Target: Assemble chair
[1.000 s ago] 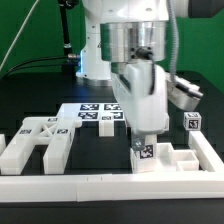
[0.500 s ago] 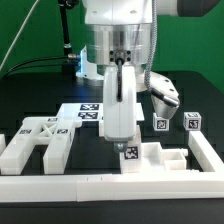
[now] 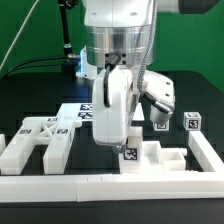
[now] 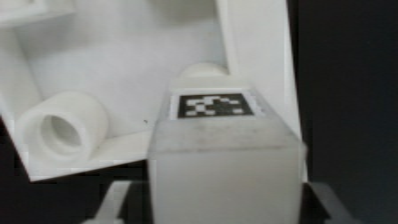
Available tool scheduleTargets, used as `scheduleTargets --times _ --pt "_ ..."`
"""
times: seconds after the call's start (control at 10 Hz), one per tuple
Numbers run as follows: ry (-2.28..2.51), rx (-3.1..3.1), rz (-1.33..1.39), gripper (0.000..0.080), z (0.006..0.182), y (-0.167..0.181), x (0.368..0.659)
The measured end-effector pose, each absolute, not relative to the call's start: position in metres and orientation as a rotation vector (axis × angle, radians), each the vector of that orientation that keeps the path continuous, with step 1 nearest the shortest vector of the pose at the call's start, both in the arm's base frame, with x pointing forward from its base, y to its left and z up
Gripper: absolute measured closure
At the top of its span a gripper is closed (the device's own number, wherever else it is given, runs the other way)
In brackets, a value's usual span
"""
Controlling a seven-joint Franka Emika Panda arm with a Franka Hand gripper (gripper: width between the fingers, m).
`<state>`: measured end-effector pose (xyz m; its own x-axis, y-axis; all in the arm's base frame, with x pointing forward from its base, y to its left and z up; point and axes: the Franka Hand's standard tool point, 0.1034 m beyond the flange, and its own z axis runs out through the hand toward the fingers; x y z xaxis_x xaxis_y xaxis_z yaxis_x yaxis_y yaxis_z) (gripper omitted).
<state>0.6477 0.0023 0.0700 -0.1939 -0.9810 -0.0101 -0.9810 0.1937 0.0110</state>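
My gripper [image 3: 114,76] is shut on a long white chair block [image 3: 112,115] and holds it nearly upright, slightly tilted. The block's tagged lower end [image 3: 130,153] stands on a recessed white chair slab [image 3: 165,160] by the front rail. In the wrist view the block [image 4: 217,150] fills the middle, with its tag at the far end. My gripper [image 4: 222,205] grips its sides. Behind it lies a white part with a round socket [image 4: 68,126].
A large forked white chair part [image 3: 40,142] lies at the exterior view's left. The marker board [image 3: 85,110] lies behind it. Two small tagged cubes [image 3: 160,123] [image 3: 191,121] stand at the right. White border rails [image 3: 100,184] run along the front and right side.
My gripper and the held block have moved toward the exterior view's left and turned, so the block's broad face now shows. The tagged end has shifted left together with the slab.
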Motion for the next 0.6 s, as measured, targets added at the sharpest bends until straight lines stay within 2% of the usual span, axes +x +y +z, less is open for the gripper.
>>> scheduleTargets --times 0.1,0.3,0.4,0.6 --pt "2.409 -2.015 0.023 0.0433 0.070 0.002 0.648" --pt "2.394 -2.034 0.025 0.0182 0.070 0.004 0.648" --pt "2.117 -2.370 0.008 0.0160 0.070 0.010 0.647" --pt "1.826 -2.609 0.015 0.0151 0.071 0.027 0.645"
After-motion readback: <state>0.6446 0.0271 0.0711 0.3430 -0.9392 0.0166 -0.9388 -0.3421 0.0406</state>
